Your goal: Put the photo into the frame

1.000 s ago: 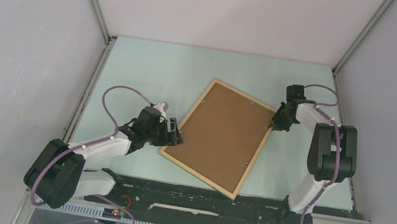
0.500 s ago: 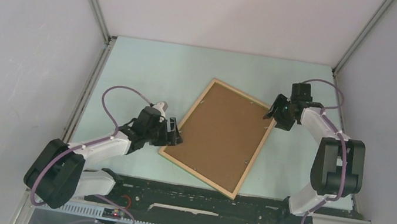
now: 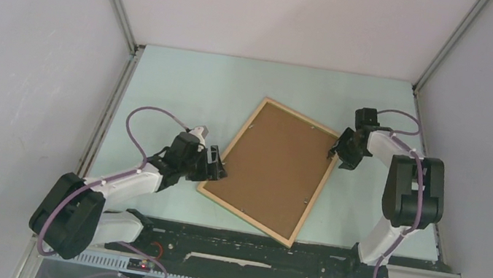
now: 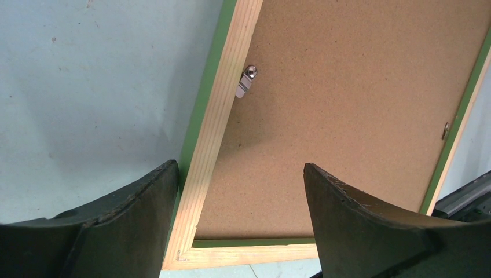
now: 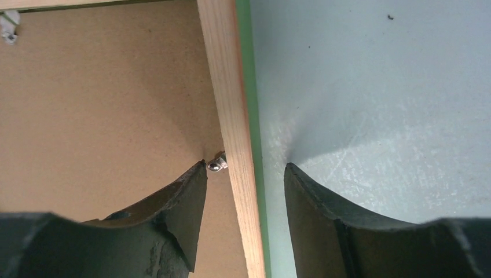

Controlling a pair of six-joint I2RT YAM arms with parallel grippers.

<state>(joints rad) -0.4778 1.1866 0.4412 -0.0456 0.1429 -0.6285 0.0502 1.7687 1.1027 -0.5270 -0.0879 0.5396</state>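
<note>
The frame [image 3: 244,218] lies with its pale wood side up on the table, a plain brown board [image 3: 273,165] filling it. The photo is out of view. My left gripper [image 3: 221,168] is open at the frame's near-left corner, its jaws straddling the left rail [image 4: 223,98] and part of the board [image 4: 347,104]. My right gripper [image 3: 336,152] is open over the right rail [image 5: 228,87], one finger on the board [image 5: 104,104] side by a small metal clip [image 5: 217,164], the other over the table. Neither gripper holds anything.
Another metal clip [image 4: 245,81] sits on the left rail's inner edge. Grey walls enclose the pale green table [image 3: 191,94] on three sides. The arms' black base rail [image 3: 248,254] runs along the near edge.
My right gripper went from shut to open, lifted away from the right rail and came back down astride it. The left arm and the frame have not moved.
</note>
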